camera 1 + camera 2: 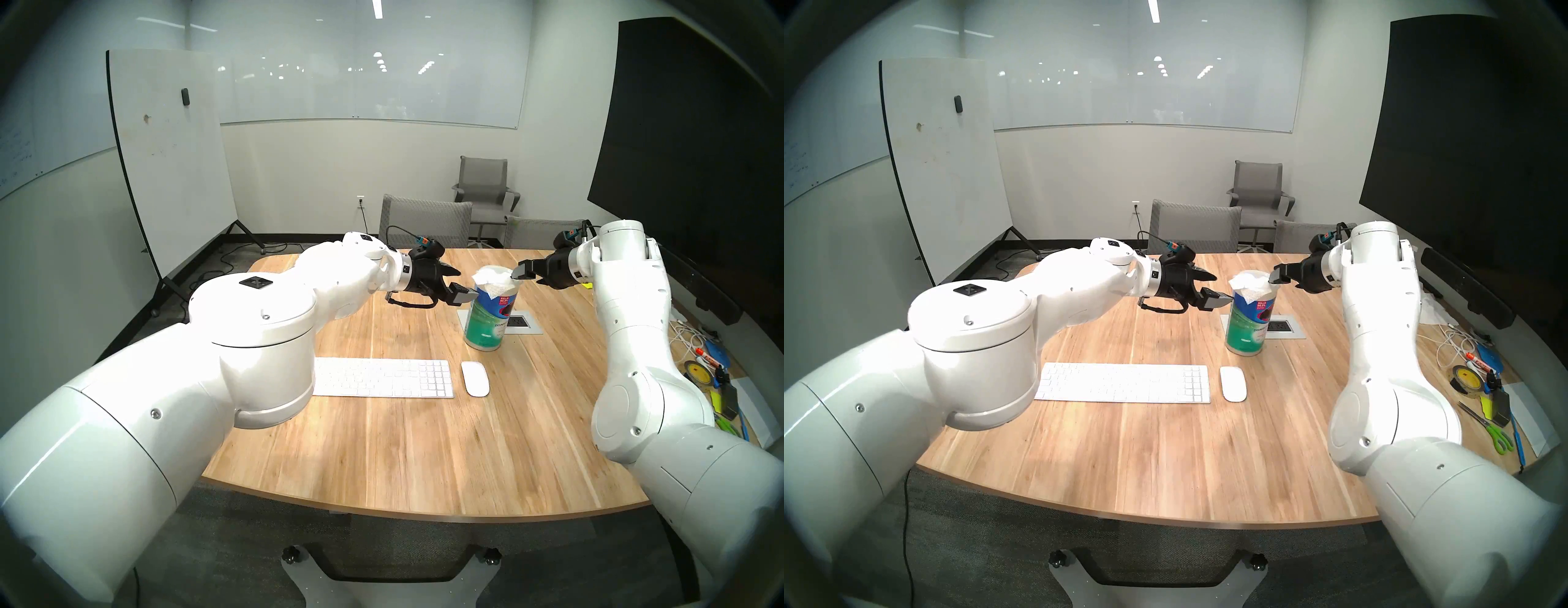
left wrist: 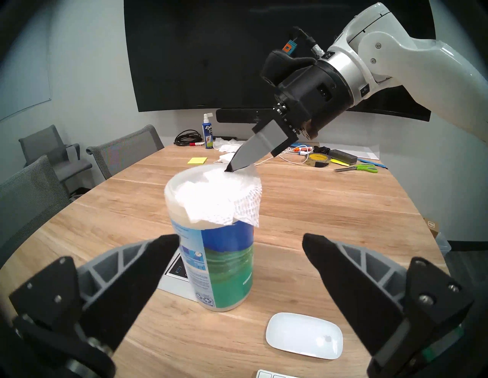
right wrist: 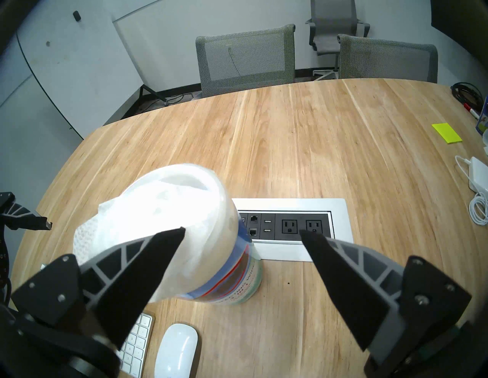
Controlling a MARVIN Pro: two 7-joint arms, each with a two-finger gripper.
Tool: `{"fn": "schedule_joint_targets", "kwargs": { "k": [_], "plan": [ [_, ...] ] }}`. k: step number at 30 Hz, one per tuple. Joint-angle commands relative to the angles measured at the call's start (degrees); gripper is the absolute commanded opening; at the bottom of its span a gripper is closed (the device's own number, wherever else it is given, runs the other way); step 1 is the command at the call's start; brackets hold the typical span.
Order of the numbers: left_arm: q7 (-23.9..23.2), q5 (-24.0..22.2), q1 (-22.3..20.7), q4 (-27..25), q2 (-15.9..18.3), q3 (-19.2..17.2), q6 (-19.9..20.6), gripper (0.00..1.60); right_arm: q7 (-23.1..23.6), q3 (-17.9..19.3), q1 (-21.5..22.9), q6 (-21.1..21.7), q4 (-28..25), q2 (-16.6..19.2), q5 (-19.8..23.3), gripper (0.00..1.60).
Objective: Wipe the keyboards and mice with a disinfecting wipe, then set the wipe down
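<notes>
Nearest to us on the wooden table (image 1: 424, 458) lies the white keyboard (image 1: 382, 378), flat and square to the near edge, its left end hidden behind our left arm in the head views. Just beside its right end, apart from it, sits the white mouse (image 1: 475, 378), untouched.

Beyond the mouse stands the wipe canister (image 1: 488, 318), upright, with a green-blue label and a white top. The disinfecting wipe (image 2: 219, 200) is draped over that top, rumpled, one quilted corner hanging down the side of the canister; it has not been pulled free.

Our left gripper (image 2: 240, 248) hovers at the canister's left, level with its upper part, fingers spread wide and holding nothing. In the left wrist view the canister stands between and beyond the two fingertips, and we cannot tell whether the near fingertip touches it.

Our right gripper (image 3: 241, 232) comes in from the canister's right, tilted downward, also spread wide and gripping nothing. One of its fingertips (image 2: 233, 166) rests at the far edge of the wipe on the canister's top; the other fingertip stands clear, over the power outlet panel (image 3: 340, 232) set into the table just behind the canister.

Farther right along the table's edge lie scissors (image 1: 1496, 437), a roll of tape (image 1: 1467, 378) and a white cable (image 1: 1450, 339). Grey chairs (image 1: 424, 220) stand at the far side.
</notes>
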Motion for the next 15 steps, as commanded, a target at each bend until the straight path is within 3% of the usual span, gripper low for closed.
{"fn": "schedule_joint_targets", "kwargs": {
  "k": [1,15],
  "plan": [
    [1.1,-0.5,-1.6,-0.2,-1.0,-0.7,0.1,1.60,0.0,-0.1,1.1,-0.1,-0.7,0.1,0.0,1.60],
    [3.6,-0.9,-1.4,-0.4,-1.6,-1.6,1.4,1.60,0.0,0.2,1.1,-0.1,-0.7,0.0,-0.2,1.60]
  ]
}}
